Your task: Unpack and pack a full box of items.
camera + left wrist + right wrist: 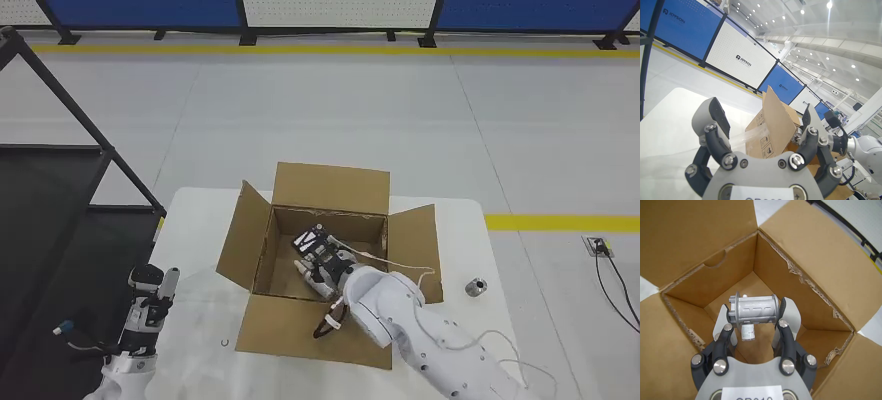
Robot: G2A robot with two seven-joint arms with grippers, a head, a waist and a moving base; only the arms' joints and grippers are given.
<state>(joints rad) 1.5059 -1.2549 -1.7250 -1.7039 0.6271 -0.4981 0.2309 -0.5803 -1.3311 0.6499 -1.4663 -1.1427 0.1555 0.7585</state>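
My right gripper is above the open cardboard box, clamped on a silver metal cylinder. My left gripper sits with its fingers spread apart over the near-left part of the table. Another small metal part lies on the table, right of the box.

White right arm; grey-plated right hand, black links, silver screws.

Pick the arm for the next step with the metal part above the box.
Right, likely: the right hand is shut on the metal part above the box; the left hand is open, empty, off to the box's side.
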